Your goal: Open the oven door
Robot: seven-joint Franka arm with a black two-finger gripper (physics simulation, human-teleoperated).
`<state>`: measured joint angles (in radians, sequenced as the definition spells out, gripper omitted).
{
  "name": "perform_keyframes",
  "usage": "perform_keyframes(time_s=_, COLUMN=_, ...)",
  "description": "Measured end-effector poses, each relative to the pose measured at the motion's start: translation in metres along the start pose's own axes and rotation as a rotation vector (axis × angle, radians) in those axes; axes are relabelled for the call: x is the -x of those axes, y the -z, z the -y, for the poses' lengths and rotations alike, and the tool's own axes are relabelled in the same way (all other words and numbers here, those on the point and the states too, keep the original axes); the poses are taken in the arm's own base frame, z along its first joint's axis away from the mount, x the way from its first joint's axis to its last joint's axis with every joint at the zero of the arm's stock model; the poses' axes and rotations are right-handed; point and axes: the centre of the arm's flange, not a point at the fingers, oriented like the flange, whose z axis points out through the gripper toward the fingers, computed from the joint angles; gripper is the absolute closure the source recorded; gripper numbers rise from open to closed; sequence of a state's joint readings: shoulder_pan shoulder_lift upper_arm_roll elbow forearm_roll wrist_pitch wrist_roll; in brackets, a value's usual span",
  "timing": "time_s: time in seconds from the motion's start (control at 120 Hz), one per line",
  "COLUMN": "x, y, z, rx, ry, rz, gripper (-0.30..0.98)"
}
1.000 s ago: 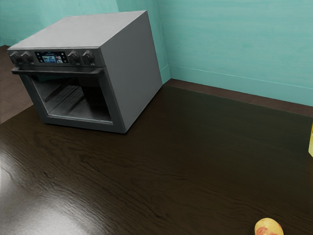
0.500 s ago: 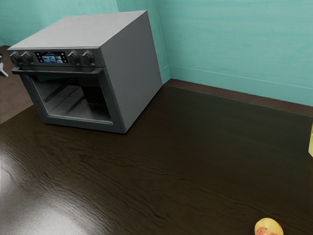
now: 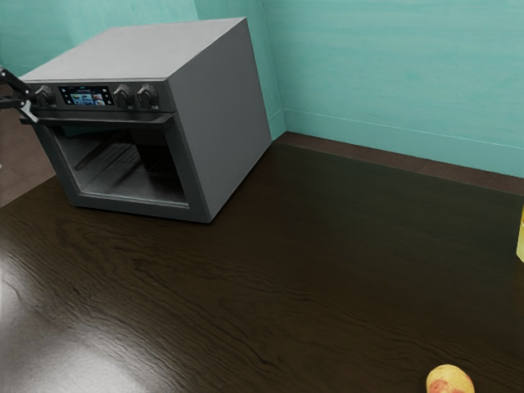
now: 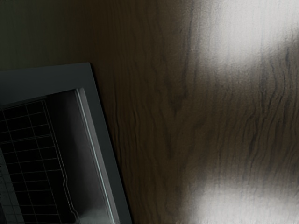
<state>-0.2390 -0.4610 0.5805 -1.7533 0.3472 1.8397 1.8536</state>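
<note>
At the exterior view's left edge, my gripper (image 3: 21,98) is at the near-left front corner of the oven (image 3: 217,115), beside the knobs and the left end of the door handle (image 3: 110,119). Whether it touches the handle I cannot tell. The oven door (image 3: 199,188) stands shut against the body, its dark window below the handle. From my hand, the wrist view has the frame of the oven door (image 4: 103,126) and, through the window, a wire rack (image 4: 35,156).
The dark wooden table (image 3: 270,278) extends in front of and beside the oven. A yellow-red fruit (image 3: 449,380) lies at its near edge, and a yellow object (image 3: 521,237) is at the exterior view's right edge. A teal wall (image 3: 393,74) rises behind.
My gripper has come in from the exterior view's left edge and moved right, to the left end of the door handle. Oven and door have not moved.
</note>
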Motion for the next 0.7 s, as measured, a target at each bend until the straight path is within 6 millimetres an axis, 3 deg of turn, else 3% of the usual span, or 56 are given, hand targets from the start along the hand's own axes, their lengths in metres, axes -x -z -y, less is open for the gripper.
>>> perform_keyframes(time_s=0.125, x=0.007, y=-0.006, z=-0.002, rx=-0.003, ry=-0.015, rz=-0.005, gripper=0.00)
perform_keyframes(time_s=0.25, x=0.016, y=-0.027, z=0.003, rx=0.016, ry=-0.019, rz=-0.004, gripper=0.00)
perform_keyframes(time_s=0.7, x=0.043, y=-0.052, z=0.013, rx=-0.005, ry=-0.008, rz=-0.018, gripper=0.00)
